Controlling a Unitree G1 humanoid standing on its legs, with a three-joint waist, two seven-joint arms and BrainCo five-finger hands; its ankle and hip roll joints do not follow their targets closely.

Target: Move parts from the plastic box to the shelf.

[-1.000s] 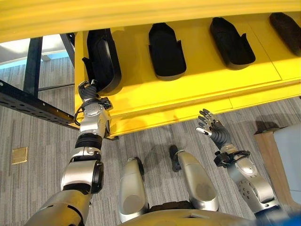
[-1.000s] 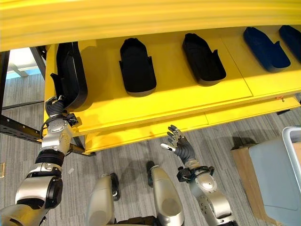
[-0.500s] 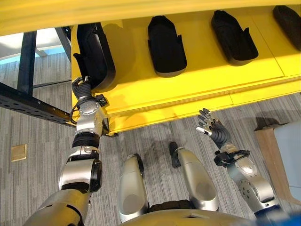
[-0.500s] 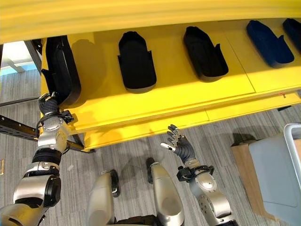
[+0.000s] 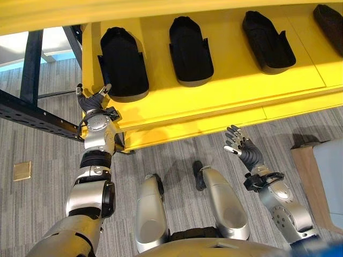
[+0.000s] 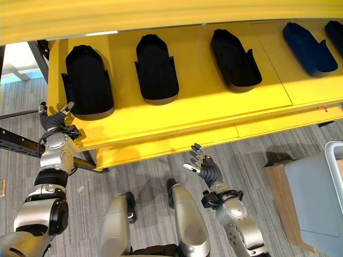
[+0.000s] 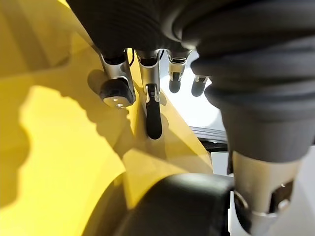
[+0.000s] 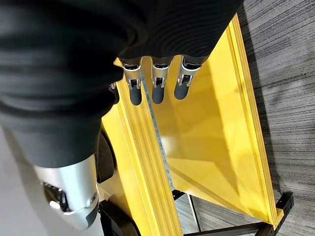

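1. Nearest the robot, over the grey carpet floor [image 5: 177, 155], the right hand [image 5: 239, 149] hung with fingers spread, holding nothing.
2. At the yellow shelf's [image 6: 214, 107] front left corner, the left hand [image 6: 52, 119] stood with fingers spread, just beside a black moulded plastic part [image 6: 88, 80].
3. That part lay flat near the shelf's left edge; a brush from the hand as it pulls back would at most shift it a little.
4. Farther along, four more parts [image 6: 155, 67] rested on the shelf.
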